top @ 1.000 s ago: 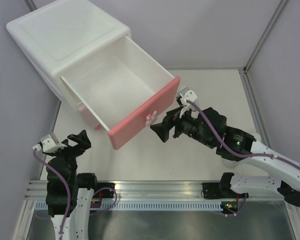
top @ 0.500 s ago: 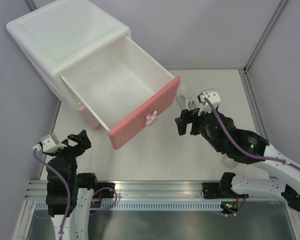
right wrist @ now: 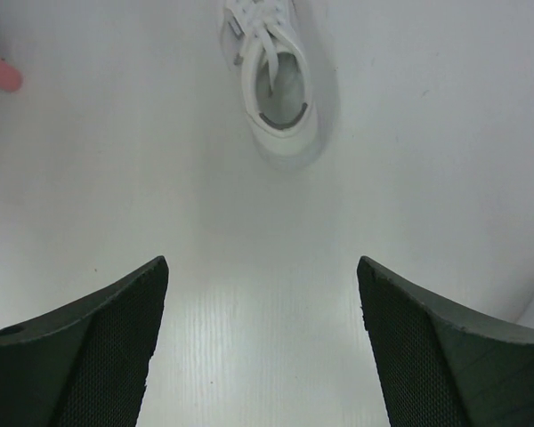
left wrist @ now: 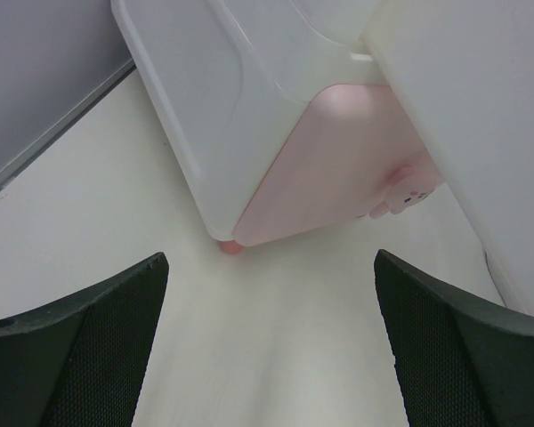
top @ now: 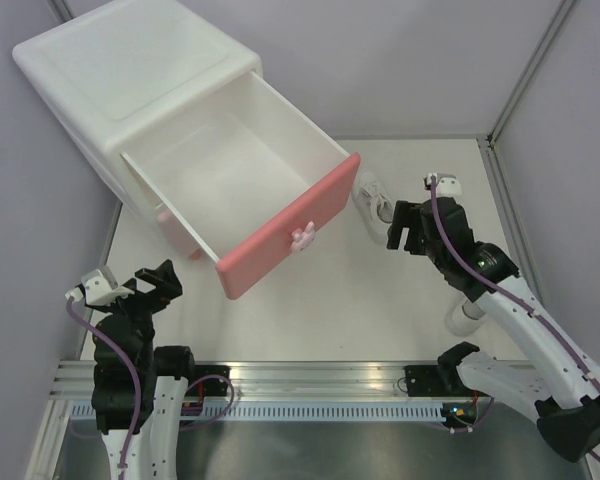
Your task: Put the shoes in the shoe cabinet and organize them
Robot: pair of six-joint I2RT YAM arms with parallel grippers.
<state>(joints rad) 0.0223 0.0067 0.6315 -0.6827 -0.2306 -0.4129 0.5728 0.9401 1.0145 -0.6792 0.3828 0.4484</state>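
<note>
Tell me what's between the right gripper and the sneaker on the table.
Nothing: only bare table separates the open right gripper from the sneaker, as the right wrist view shows.

The right claw (top: 404, 228) had drawn back from the pink drawer front (top: 280, 235) and swung rightward, its arm turned further from the cabinet. A white sneaker (top: 372, 202), earlier masked by that arm, lay exposed on the surface (top: 330, 300), just left of the claw.
</note>
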